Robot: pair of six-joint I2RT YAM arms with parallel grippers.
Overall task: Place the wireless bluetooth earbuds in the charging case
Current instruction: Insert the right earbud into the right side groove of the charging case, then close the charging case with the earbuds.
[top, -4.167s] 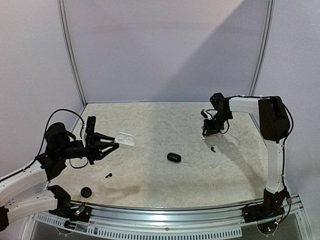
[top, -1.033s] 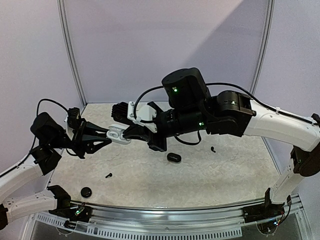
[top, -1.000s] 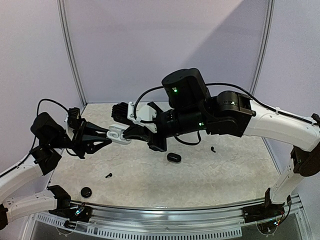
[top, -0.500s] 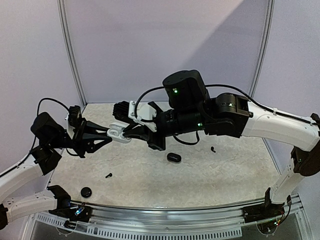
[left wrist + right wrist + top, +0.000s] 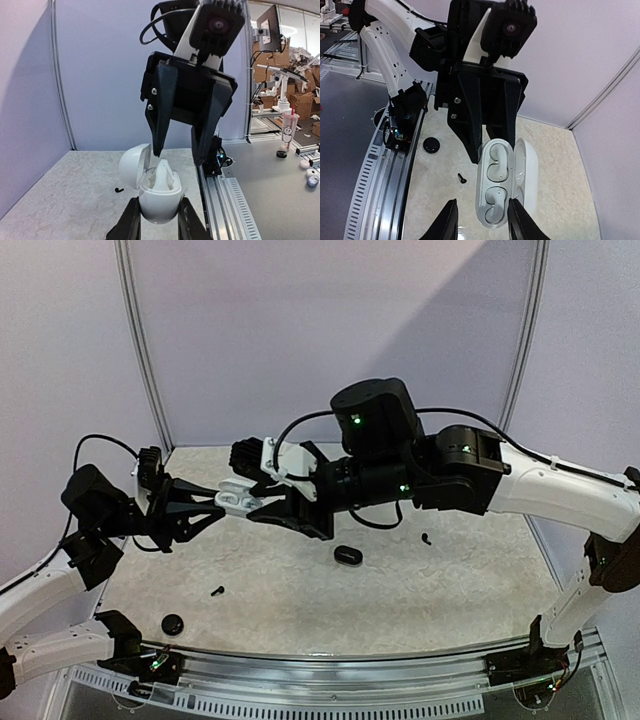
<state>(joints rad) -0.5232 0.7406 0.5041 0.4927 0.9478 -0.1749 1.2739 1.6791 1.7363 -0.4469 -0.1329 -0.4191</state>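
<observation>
My left gripper is shut on a white charging case, held in the air with its lid swung open. A white earbud stands in one socket, its tip poking above the rim. From the right wrist the case lies open; whether its other socket is filled I cannot tell. My right gripper hovers open just above the case, fingers spread to either side and touching nothing. One black earbud lies near the front left, another at the right.
A black case sits mid-table under the right arm. A round black object lies at the front left, near the table's metal front rail. Grey walls close the back and sides.
The right gripper's jaws have opened and let go of the white earbud, which stays in the case. The left gripper has lifted the case slightly.
</observation>
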